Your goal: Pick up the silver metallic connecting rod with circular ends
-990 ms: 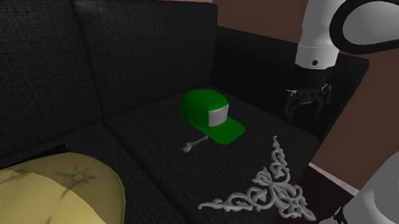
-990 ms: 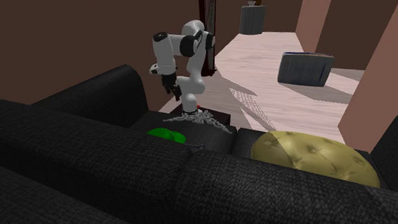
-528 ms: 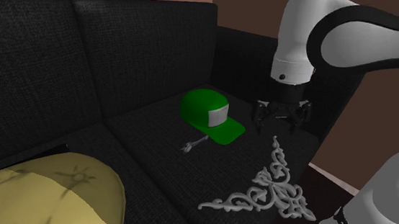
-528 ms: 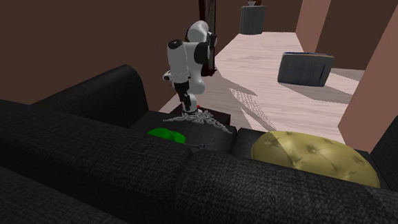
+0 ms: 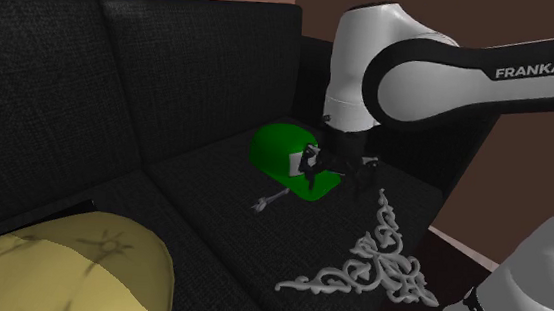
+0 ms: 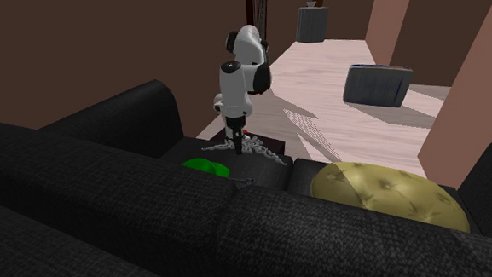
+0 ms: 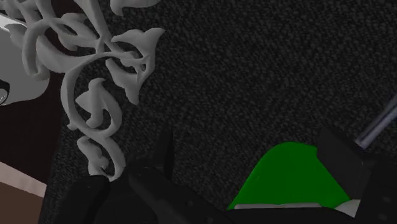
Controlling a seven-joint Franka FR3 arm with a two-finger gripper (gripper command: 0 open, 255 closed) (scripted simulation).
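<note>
Gripper hangs over the green cap's brim, fingers spread, nothing between them. The silver connecting rod lies flat on the black sofa seat, just beside the brim on the shoulder view's left. I judge this as the approach. I'd carry the hand off the brim to the rod's thin shaft, turn the fingers across it, and descend straight so neither finger clips the cap. Count: one rod, one cap, one grey scrollwork ornament, one yellow cushion, one sofa.
</note>
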